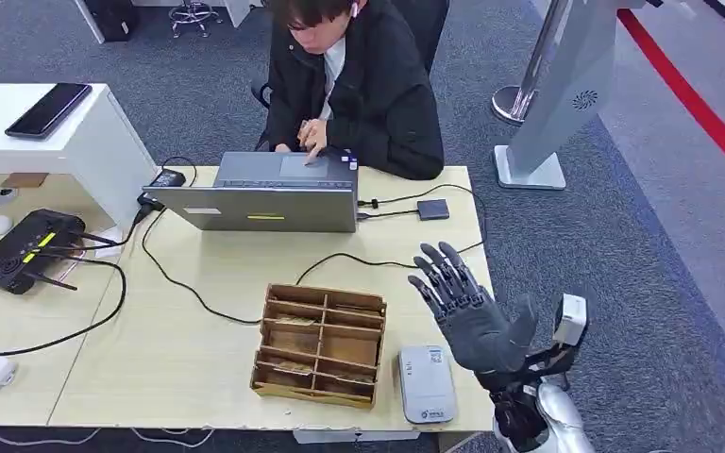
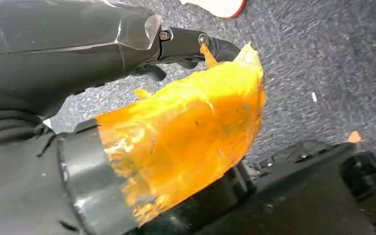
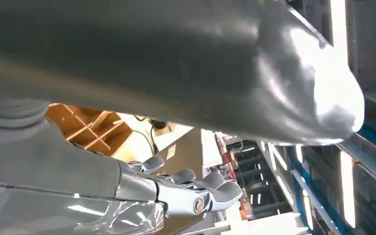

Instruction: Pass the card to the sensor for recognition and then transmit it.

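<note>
Head view: right hand (image 1: 467,316) raised beside the table edge, fingers spread, holding nothing. Left hand's state: cannot tell. No card made out. Grey sensor (image 1: 427,382) lies flat beside wooden divider box (image 1: 320,344); its compartments look mostly bare. Likely next: find card, lower slowly.

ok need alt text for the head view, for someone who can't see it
The robot's right hand is raised open, fingers spread, above the table's right edge, beside a grey card sensor and a wooden divided box. Across the table, a person in black works on a laptop.
</note>
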